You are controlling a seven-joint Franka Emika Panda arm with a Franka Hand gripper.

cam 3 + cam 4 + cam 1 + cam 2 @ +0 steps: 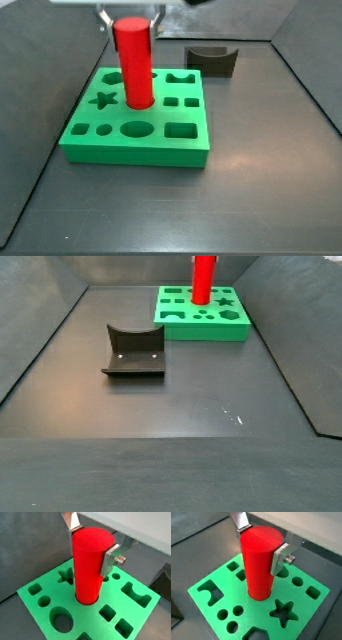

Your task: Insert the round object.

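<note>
The red cylinder peg stands upright, and my gripper is shut on its upper part. The silver fingers press on opposite sides of it. The peg's lower end sits in a round hole near the middle of the green block. Both wrist views show this, with the peg, gripper and block. In both side views the peg rises from the green block. My gripper is at the frame's upper edge.
A dark grey block with a curved notch lies on the dark floor apart from the green block. Grey walls enclose the floor. The green block has several other shaped holes, among them a star.
</note>
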